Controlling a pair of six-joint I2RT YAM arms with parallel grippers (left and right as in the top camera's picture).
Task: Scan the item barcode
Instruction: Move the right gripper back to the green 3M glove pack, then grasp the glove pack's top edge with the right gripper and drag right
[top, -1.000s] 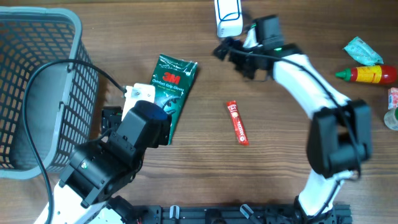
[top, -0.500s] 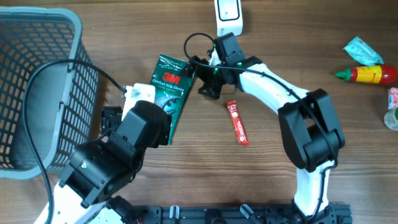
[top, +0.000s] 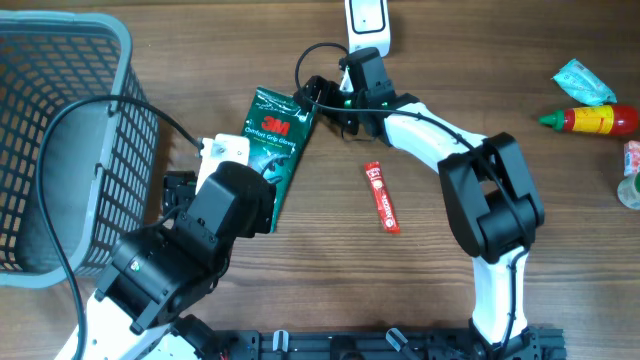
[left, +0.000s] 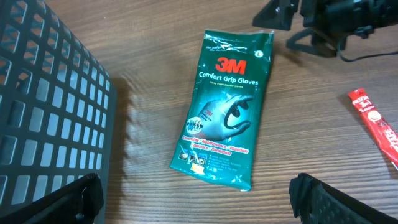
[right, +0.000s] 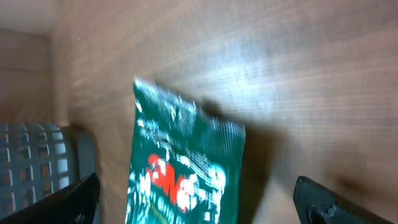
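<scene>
The item, a green 3M glove packet (top: 280, 150), lies flat on the wooden table, label up. My right gripper (top: 318, 100) hovers open at the packet's far top corner. In the right wrist view the blurred packet (right: 183, 168) lies between and below the wide-apart fingers of the right gripper (right: 199, 205), not touched by them. My left gripper (left: 199, 208) stands open just short of the near end of the packet (left: 227, 106), with nothing in it. A white scanner (top: 367, 25) rests at the table's far edge. No barcode shows on the packet's upper face.
A grey mesh basket (top: 60, 130) fills the left side, close to my left arm (top: 190, 250). A red sachet (top: 381, 198) lies right of the packet. A red sauce bottle (top: 595, 120) and a teal packet (top: 585, 80) sit far right.
My right arm has swung left from beside the scanner to the top corner of the green packet. The left arm and the packet have stayed put.
</scene>
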